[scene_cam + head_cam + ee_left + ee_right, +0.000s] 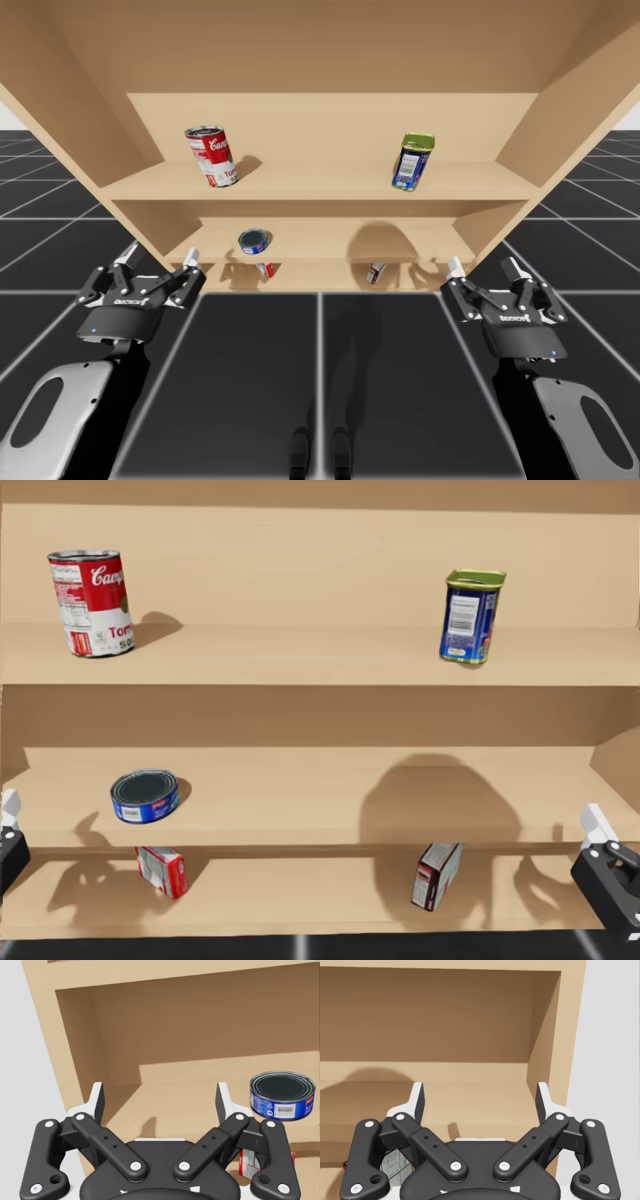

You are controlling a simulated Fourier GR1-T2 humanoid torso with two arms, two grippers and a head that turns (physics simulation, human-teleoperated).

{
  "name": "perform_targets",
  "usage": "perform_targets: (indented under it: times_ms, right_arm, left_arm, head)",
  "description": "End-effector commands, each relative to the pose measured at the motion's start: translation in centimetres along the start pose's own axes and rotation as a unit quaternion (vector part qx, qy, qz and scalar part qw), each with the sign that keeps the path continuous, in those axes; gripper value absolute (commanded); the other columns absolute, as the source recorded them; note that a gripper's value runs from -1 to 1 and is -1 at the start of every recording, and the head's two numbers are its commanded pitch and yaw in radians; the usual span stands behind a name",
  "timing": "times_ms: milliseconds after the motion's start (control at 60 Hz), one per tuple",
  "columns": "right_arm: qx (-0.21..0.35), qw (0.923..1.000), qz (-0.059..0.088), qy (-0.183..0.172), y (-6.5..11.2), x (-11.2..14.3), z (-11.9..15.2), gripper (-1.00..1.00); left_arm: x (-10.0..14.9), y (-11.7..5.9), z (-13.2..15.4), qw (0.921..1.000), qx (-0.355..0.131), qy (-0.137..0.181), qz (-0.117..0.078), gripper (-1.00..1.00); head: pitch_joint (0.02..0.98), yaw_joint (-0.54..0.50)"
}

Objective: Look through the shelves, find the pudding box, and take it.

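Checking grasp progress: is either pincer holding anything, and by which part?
Nothing is held: left pincer and right pincer both stand open, empty.

High cam: above and well back from shelf unit [320, 180], angled down, front partly seen. Head cam: close, square-on to it. Wrist cams: behind left gripper [160, 1097] & right gripper [480, 1097], near its lower corners. All share middle shelf [320, 780].

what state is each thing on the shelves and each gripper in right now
red can, upright
blue tin, upright
flat blue can, resting flat, round face up
red and white box, standing tilted
dark red box, standing tilted
left gripper, open, empty
right gripper, open, empty
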Motion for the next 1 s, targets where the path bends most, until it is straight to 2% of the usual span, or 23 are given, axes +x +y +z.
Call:
perform_targets:
  times_ms: [17,167,383,517,583,633,650,700,733,750,783,800,833,867,883,917,950,1000]
  right_arm:
    - [0.000,1.0000,0.002,0.001,0.0,-0.1,0.0,-1.00]
    - [0.002,1.0000,0.005,0.002,0.0,-0.1,0.0,-1.00]
    - [0.004,0.9999,0.010,0.002,0.1,-0.2,0.0,-1.00]
    - [0.012,0.9997,0.020,0.005,0.4,-0.4,-0.1,-1.00]
    - [0.013,0.9997,0.017,0.010,0.5,-0.4,-0.1,-1.00]
    - [0.016,0.9995,0.024,0.009,0.5,-0.4,-0.1,-1.00]
    - [0.019,0.9993,0.032,0.008,0.5,-0.3,-0.1,-1.00]
    - [0.028,0.9992,0.027,0.006,0.5,-0.3,-0.1,-1.00]
    - [0.034,0.9987,0.038,0.009,0.5,-0.2,-0.1,-1.00]
    - [0.037,0.9985,0.038,0.012,0.5,-0.1,0.1,-1.00]
    - [0.065,0.9975,0.011,0.025,0.5,0.0,0.3,-1.00]
    - [0.072,0.9970,0.008,0.029,0.6,0.1,0.4,-1.00]
    - [0.097,0.9947,0.004,0.037,1.0,0.2,0.8,-1.00]
    - [0.113,0.9925,0.005,0.046,1.2,0.3,1.0,-1.00]
    - [0.129,0.9902,0.010,0.054,1.5,0.3,1.3,-1.00]
    - [0.147,0.9872,0.007,0.060,1.6,0.2,1.5,-1.00]
    - [0.180,0.9803,0.000,0.081,1.8,0.0,2.0,-1.00]
    - [0.197,0.9762,-0.002,0.091,1.9,-0.3,2.3,-1.00]
  left_arm:
    - [-0.1,-0.2,0.0,1.0000,-0.004,0.003,-0.004,-1.00]
    - [-0.1,-0.3,0.0,0.9999,-0.008,0.003,-0.006,-1.00]
    - [-0.1,-0.7,0.1,0.9998,-0.018,0.003,-0.008,-1.00]
    - [-0.2,-1.0,0.1,0.9997,-0.023,0.004,-0.008,-1.00]
    - [-0.2,-1.1,0.1,0.9997,-0.023,0.005,-0.010,-1.00]
    - [-0.2,-1.1,0.0,0.9997,-0.023,0.005,-0.010,-1.00]
    - [-0.2,-1.1,0.0,0.9997,-0.022,0.005,-0.010,-1.00]
    - [-0.2,-1.1,0.0,0.9997,-0.022,0.006,-0.009,-1.00]
    - [-0.2,-1.1,0.1,0.9997,-0.022,0.006,-0.009,-1.00]
    - [-0.2,-1.1,0.1,0.9997,-0.022,0.007,-0.007,-1.00]
    - [-0.1,-1.1,0.1,0.9997,-0.024,0.008,-0.004,-1.00]
    - [-0.1,-1.1,0.1,0.9996,-0.026,0.009,-0.002,-1.00]
    - [-0.1,-1.0,0.1,0.9996,-0.027,0.009,0.001,-1.00]
    - [-0.1,-1.0,0.1,0.9996,-0.026,0.009,0.001,-1.00]
    - [-0.1,-1.0,0.1,0.9996,-0.027,0.009,0.002,-1.00]
    - [-0.1,-1.0,0.1,0.9996,-0.027,0.010,0.002,-1.00]
    - [-0.1,-1.0,0.1,0.9996,-0.027,0.010,0.002,-1.00]
    - [-0.1,-1.0,0.1,0.9996,-0.027,0.011,0.003,-1.00]
  head:
    - [0.549,-0.05]
    - [0.633,-0.10]
    - [0.730,-0.21]
    - [0.753,-0.24]
    - [0.758,-0.24]
    - [0.757,-0.25]
    - [0.756,-0.25]
    - [0.751,-0.25]
    - [0.747,-0.24]
    - [0.744,-0.24]
    - [0.741,-0.24]
    - [0.740,-0.24]
    - [0.735,-0.24]
    - [0.732,-0.24]
    - [0.731,-0.24]
    - [0.729,-0.24]
    - [0.729,-0.24]
    - [0.729,-0.24]
